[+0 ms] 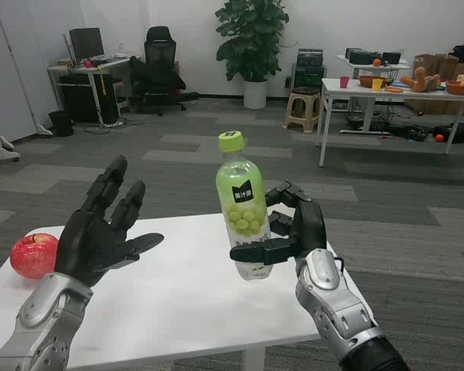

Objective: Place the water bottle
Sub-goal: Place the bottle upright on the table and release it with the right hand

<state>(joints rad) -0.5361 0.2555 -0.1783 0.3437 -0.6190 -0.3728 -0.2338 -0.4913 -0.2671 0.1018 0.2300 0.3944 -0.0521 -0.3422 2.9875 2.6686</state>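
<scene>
A clear bottle (243, 207) with a green cap and a green grape label stands upright in the air above the white table (178, 297). My right hand (292, 230) grips it from the right side around its lower half, thumb across the front. My left hand (100, 228) is raised over the left part of the table, fingers spread, holding nothing.
A red apple (34, 255) lies near the table's left edge, just left of my left hand. Beyond the table lie grey carpet, an office chair (161, 66), a potted plant (253, 42), a stool (304, 108) and another white table (394, 93) at the far right.
</scene>
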